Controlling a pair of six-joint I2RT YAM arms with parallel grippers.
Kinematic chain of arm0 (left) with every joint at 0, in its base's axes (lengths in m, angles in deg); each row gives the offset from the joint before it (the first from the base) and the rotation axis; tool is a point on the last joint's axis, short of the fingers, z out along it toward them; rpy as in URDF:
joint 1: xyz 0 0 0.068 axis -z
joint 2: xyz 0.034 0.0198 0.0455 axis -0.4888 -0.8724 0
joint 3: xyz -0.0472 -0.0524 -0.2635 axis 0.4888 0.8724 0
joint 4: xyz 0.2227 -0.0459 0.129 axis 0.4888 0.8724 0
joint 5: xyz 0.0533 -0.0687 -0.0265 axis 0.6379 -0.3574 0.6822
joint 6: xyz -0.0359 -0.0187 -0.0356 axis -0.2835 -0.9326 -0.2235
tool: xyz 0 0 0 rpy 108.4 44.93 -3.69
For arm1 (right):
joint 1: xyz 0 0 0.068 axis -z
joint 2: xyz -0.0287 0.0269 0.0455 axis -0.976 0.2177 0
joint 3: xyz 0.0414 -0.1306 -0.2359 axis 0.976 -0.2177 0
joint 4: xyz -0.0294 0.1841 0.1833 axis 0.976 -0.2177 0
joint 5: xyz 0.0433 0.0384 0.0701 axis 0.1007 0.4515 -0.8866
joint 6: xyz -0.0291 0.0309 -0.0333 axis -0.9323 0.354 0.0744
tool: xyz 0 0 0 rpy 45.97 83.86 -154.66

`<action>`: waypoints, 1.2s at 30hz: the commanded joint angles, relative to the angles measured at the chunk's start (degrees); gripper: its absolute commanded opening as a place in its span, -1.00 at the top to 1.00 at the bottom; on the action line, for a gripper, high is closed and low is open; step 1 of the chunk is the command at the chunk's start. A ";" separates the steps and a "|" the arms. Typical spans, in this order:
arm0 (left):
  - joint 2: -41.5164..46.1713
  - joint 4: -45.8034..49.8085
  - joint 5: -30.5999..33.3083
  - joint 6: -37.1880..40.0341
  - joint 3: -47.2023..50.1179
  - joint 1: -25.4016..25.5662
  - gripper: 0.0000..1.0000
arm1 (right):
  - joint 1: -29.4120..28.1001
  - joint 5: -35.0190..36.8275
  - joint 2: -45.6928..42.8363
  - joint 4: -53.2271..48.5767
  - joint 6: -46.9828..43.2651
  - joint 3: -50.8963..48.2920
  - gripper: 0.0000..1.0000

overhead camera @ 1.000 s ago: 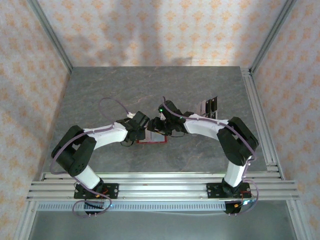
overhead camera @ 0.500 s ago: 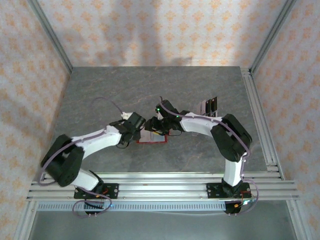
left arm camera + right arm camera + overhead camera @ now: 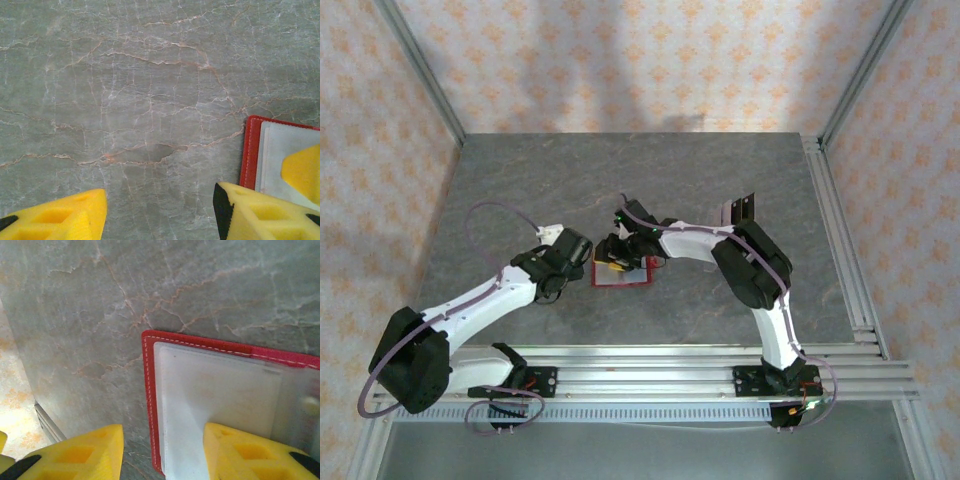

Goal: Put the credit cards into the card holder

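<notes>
The red card holder (image 3: 626, 278) lies open and flat at mid-table, its pale lining up. My right gripper (image 3: 613, 257) is low over its left part, open. In the right wrist view one finger (image 3: 250, 452) rests on the lining, the other (image 3: 75, 455) is over bare table, and the red border (image 3: 149, 390) lies between them. My left gripper (image 3: 580, 260) is open just left of the holder, with only bare table between its fingers (image 3: 260, 215). The holder's red edge (image 3: 250, 150) shows at the right of the left wrist view. The dark credit cards (image 3: 738, 211) are at the back right.
The grey marble table (image 3: 520, 190) is walled by patterned panels. Aluminium rails (image 3: 840, 230) run along the right side and the near edge. The right gripper's yellow finger (image 3: 302, 170) shows on the lining, close to my left gripper.
The left arm has lifted its gripper and moved it left, off the holder. The right gripper has moved left across the holder toward its left edge.
</notes>
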 commanded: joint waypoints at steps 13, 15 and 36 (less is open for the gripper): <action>-8.09 -4.52 -4.97 4.60 -3.91 -0.40 -0.21 | 6.65 14.59 -22.78 -23.92 -13.87 -1.15 0.07; -9.23 -5.27 -5.70 4.96 -4.45 -0.37 -0.21 | 7.75 22.49 -24.70 -30.81 -18.01 -1.13 0.07; -17.10 -9.20 -8.45 5.39 -6.47 -0.28 -0.21 | 19.08 44.41 -22.65 -47.09 -30.76 -0.62 0.28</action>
